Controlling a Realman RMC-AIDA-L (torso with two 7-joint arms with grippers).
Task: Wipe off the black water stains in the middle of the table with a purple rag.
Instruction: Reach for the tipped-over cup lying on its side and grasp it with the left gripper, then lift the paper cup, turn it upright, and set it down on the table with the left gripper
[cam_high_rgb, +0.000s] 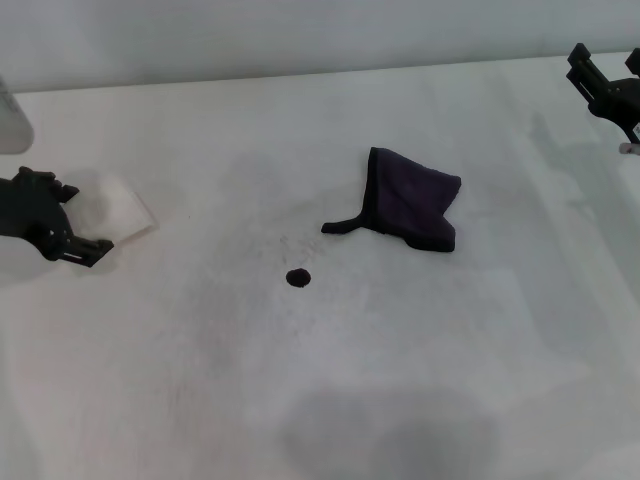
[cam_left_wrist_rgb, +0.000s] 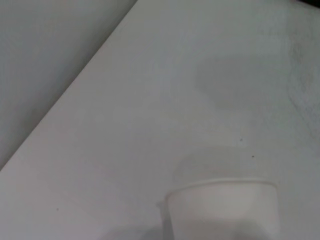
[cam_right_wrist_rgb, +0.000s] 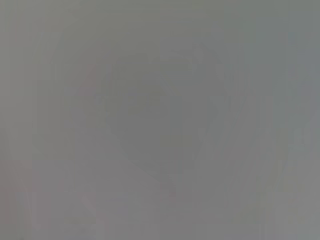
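Observation:
The purple rag (cam_high_rgb: 412, 205) lies crumpled on the white table (cam_high_rgb: 450, 350), right of centre, with its thin strip tail pointing left. The black water stain (cam_high_rgb: 298, 278) is a small round spot, left of and nearer than the rag, with faint grey specks around it. My left gripper (cam_high_rgb: 75, 220) sits at the table's left edge, right against a white paper cup (cam_high_rgb: 122, 207); the cup also shows close in the left wrist view (cam_left_wrist_rgb: 222, 212). My right gripper (cam_high_rgb: 605, 70) hangs open and empty at the far right, well away from the rag. The right wrist view shows only grey.
A large faint grey shadow patch (cam_high_rgb: 385, 430) lies on the near side of the table. The table's far edge meets a pale wall (cam_high_rgb: 300, 30). A pale object (cam_high_rgb: 12, 125) stands at the far left edge.

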